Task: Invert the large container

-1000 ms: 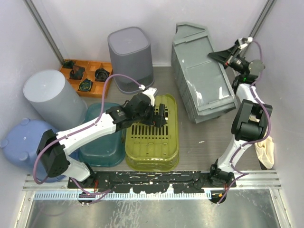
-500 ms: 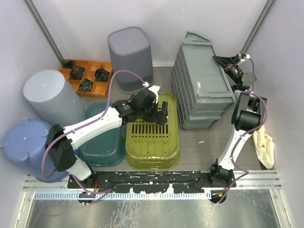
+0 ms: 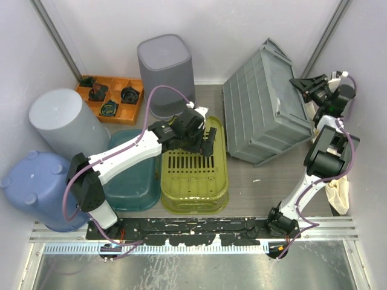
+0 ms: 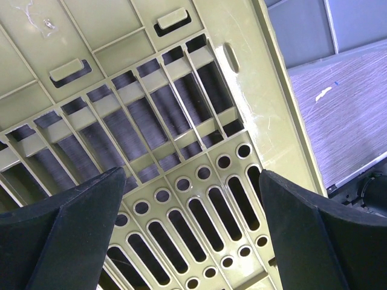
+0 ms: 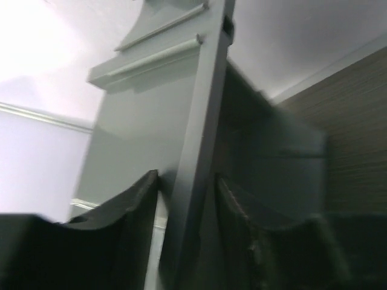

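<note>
Right gripper jaws opening around large container rim, rim running between them, container tilted. Left gripper jaws wide apart, green basket slats beneath gap.

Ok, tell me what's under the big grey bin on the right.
The grey bin is tilted, its ribbed outside facing the camera and its rim being let go by the right gripper. Whatever lies beneath it on the table is covered.
</note>
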`<state>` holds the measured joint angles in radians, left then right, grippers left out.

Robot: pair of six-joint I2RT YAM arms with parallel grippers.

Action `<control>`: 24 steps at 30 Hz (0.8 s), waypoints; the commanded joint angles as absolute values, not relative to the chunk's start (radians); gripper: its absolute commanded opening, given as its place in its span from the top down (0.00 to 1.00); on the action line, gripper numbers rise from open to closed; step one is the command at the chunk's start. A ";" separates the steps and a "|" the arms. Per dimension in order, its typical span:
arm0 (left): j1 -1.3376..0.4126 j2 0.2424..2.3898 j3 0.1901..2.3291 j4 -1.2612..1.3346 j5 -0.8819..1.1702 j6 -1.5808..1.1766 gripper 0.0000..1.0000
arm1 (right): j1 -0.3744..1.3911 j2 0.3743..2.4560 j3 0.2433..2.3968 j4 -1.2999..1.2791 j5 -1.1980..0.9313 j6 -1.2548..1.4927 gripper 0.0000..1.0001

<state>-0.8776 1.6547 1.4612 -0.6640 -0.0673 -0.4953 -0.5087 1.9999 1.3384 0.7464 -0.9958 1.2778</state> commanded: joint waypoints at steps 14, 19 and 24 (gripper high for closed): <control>-0.836 1.755 1.432 -0.846 -0.135 -0.443 0.02 | -0.393 1.965 1.478 -0.325 -0.500 -0.064 0.00; -0.836 1.754 1.435 -0.851 -0.140 -0.440 0.02 | -0.349 1.848 1.397 -0.332 -0.348 -0.231 0.00; -0.836 1.737 1.455 -0.858 -0.153 -0.443 0.02 | -0.243 1.690 1.285 -0.289 -0.061 -0.420 0.00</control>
<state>-0.8749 1.6760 1.4925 -0.7010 -0.0742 -0.4725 -0.3981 1.8648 1.3457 -0.2161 -0.1848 -0.2298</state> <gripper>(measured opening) 0.980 0.993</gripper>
